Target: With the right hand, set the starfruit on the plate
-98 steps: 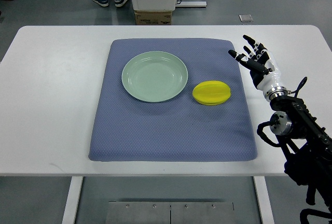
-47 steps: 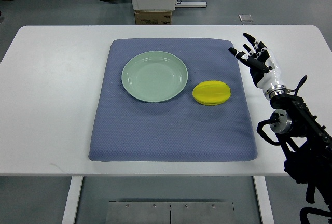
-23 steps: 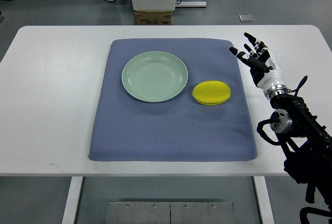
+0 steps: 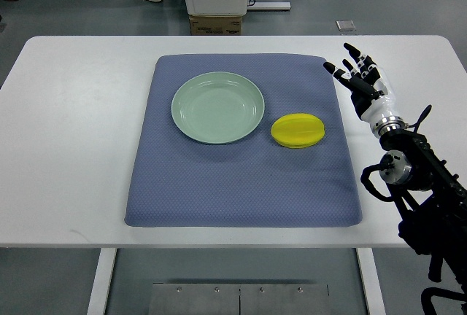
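Lying left of open right hand (image 4: 363, 82): starfruit (image 4: 298, 130), apart.

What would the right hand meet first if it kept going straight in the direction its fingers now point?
The right hand points up and slightly left, past the top right corner of the blue mat. That line misses the starfruit and the plate; only bare white table lies ahead, though height is unclear.

Readable text: none can be made out.
Cardboard box (image 4: 215, 24) beyond the table (image 4: 73, 111): print too small to read.
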`<state>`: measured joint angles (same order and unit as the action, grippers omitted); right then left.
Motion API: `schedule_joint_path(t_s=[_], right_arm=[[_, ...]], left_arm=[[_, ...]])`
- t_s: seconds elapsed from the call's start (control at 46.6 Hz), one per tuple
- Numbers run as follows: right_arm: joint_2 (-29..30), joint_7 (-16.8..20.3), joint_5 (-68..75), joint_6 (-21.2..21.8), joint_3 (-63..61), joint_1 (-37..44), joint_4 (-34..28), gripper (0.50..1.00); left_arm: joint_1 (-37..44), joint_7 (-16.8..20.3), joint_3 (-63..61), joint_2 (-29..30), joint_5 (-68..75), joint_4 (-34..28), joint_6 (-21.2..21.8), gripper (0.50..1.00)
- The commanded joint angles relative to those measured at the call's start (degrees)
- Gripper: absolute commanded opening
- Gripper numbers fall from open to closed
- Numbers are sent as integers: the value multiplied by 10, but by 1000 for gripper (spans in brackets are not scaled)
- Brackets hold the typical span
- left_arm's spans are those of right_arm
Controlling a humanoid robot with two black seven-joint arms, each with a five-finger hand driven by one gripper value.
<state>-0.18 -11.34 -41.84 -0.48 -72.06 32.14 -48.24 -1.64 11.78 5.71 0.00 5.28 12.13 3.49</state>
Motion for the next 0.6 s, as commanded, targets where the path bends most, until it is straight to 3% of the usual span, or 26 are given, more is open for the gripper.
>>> schedule_joint_path(t_s=[0.0,0.579], right_arm=[[-3,0,0,0,1,9,15,1000],[-4,-4,1,0,17,33,36,998]], left_arm=[[0,0,0,0,0,0,-1,1000],[0,0,0,0,0,0,0,1000]])
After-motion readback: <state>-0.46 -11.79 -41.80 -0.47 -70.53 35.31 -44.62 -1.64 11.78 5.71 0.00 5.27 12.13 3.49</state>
